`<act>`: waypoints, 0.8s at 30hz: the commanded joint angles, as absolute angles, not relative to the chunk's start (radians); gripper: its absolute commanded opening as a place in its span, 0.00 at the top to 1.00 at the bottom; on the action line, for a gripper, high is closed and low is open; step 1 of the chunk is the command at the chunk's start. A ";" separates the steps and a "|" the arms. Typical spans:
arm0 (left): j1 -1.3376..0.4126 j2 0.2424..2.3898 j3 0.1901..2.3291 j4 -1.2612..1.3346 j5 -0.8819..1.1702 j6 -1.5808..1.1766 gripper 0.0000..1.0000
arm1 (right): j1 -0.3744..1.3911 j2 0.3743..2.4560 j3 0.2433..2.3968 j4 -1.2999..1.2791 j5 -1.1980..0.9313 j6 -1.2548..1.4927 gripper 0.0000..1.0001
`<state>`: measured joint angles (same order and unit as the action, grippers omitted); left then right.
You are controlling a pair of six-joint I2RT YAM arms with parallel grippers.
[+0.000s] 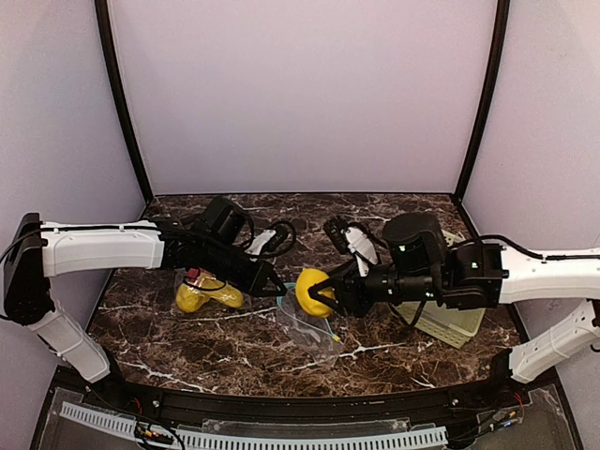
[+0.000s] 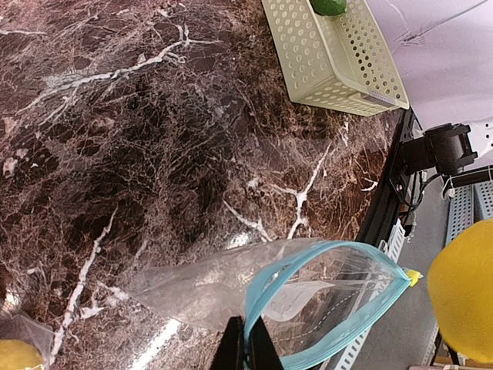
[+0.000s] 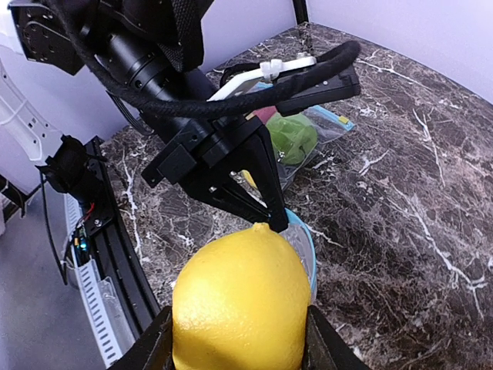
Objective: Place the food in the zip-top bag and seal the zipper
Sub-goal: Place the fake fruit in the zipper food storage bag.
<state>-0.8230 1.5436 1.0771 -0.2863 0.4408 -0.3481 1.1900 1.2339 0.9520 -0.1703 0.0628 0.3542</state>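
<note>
My right gripper (image 3: 240, 339) is shut on a yellow lemon (image 3: 239, 297), one piece of the food, and holds it just in front of the open mouth of the clear zip-top bag (image 2: 331, 301). The bag's blue zipper rim (image 3: 306, 245) gapes toward the lemon (image 1: 314, 291). My left gripper (image 2: 246, 344) is shut on that rim and holds it up above the table; its black fingers (image 3: 258, 193) sit right behind the lemon's tip. From above, the left gripper (image 1: 275, 284) and right gripper (image 1: 325, 292) nearly meet, and the bag (image 1: 314, 328) droops below them.
A second clear bag (image 1: 208, 295) lies at the left with yellow pieces, a red ball (image 3: 266, 116) and a light green ball (image 3: 293, 137) inside. The pale green basket (image 2: 339, 54) stands at the right with a dark green piece (image 2: 330, 6) in it.
</note>
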 commanded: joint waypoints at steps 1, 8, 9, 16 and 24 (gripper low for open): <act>-0.825 1.541 1.053 -0.285 0.463 -0.340 0.99 | 1.218 1.305 0.995 -0.048 0.154 0.241 0.56; -0.825 1.535 1.051 -0.287 0.475 -0.330 0.99 | 1.226 1.387 1.000 -0.007 0.182 0.192 0.56; -0.825 1.533 1.051 -0.287 0.475 -0.330 0.99 | 1.226 1.398 1.004 -0.008 0.179 0.190 0.56; -0.825 1.519 1.053 -0.287 0.463 -0.326 0.99 | 1.227 1.463 1.002 -0.024 0.165 0.197 0.56; -0.825 1.514 1.051 -0.287 0.456 -0.324 0.99 | 1.228 1.487 1.017 -0.102 0.176 0.227 0.49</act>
<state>-0.8230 1.5436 1.0637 -0.2852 0.4561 -0.3416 1.2175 1.4826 0.9852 -0.0765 0.1581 0.2115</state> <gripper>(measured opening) 0.011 0.481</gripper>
